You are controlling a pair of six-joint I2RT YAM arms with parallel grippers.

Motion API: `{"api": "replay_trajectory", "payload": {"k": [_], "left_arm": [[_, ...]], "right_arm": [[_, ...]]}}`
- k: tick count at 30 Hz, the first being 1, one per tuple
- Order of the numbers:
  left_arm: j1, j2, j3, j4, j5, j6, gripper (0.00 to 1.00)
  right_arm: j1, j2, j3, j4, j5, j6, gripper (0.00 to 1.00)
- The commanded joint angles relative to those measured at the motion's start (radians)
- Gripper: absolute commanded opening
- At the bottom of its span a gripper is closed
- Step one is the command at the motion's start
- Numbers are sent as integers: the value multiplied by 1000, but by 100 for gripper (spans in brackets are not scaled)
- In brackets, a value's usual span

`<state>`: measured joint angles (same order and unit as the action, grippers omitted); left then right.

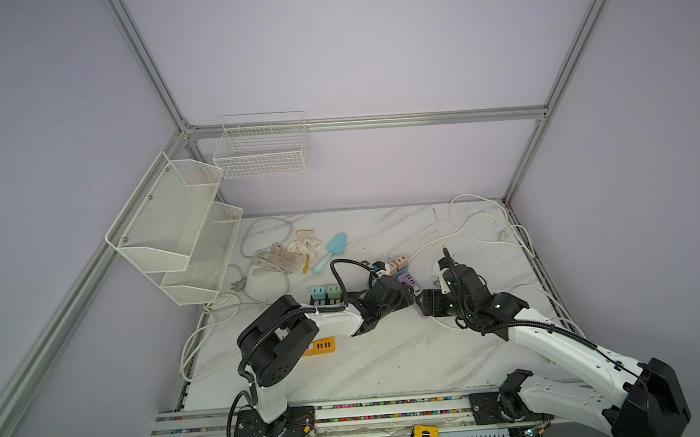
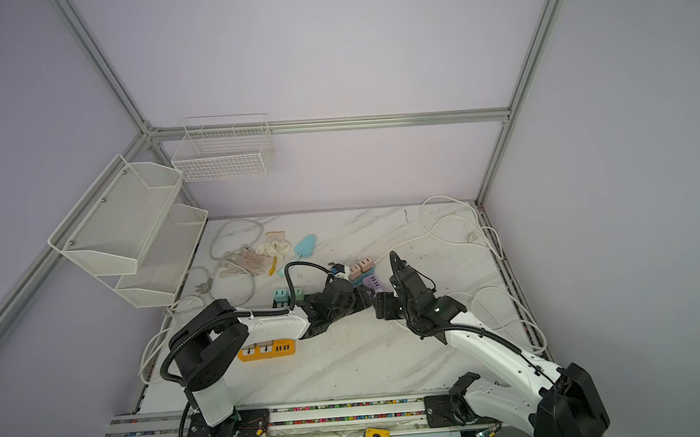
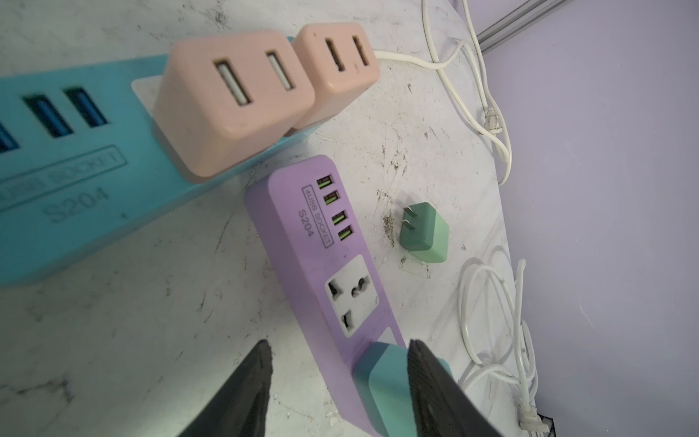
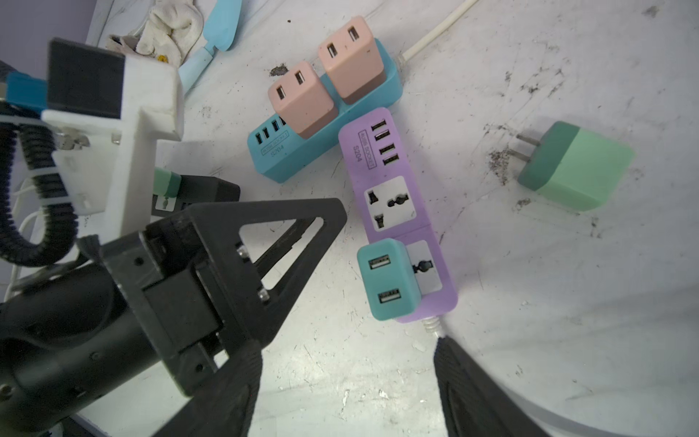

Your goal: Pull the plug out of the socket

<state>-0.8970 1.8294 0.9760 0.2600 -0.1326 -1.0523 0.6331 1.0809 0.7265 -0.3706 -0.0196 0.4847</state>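
Reaching over the near half of the marble counter, a broad bare stretch with only a yellow power strip lying by the left arm's base, the two arms meet at mid-counter. The right pincer hangs released, jaws wide with nothing between them, just short of the cable end of the purple power strip. The left pincer is spread too. One finger sits at the side of the teal plug and the other stands apart over bare marble; contact cannot be told. The teal plug is seated in the purple strip's end socket, nearest its cable.

Just beside the strip's far end, a blue power strip carrying two pink plugs closes that side. A loose green plug lies prongs-out between the purple strip and the white cable loops lining the counter's right edge. Left of the pincers, mint plugs stand in a row. Beyond lie work gloves and a blue scoop. Mesh shelves overhang the far left corner, and a wire basket hangs on the back wall.
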Motion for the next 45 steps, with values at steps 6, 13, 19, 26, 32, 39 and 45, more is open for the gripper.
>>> {"api": "replay_trajectory", "payload": {"k": [6,13,19,26,32,39,45], "left_arm": [[3,68,97,-25,-8,28,57],[9,106,101,28,7,15,57],[22,114,73,112,39,-9,55],[40,149,80,158,100,-17,54],[44,153,84,85,89,-27,53],[43,175,102,35,107,-42,51],[44,186,95,29,114,-59,50]], "right_arm": [[11,102,3,77,81,-59,73],[11,147,-2,105,130,-14,70],[11,171,0,114,112,-11,63],[11,215,6,102,117,-5,54],[12,259,23,98,117,-12,48],[11,316,56,85,133,-29,45],[13,350,65,73,134,-38,42]]}}
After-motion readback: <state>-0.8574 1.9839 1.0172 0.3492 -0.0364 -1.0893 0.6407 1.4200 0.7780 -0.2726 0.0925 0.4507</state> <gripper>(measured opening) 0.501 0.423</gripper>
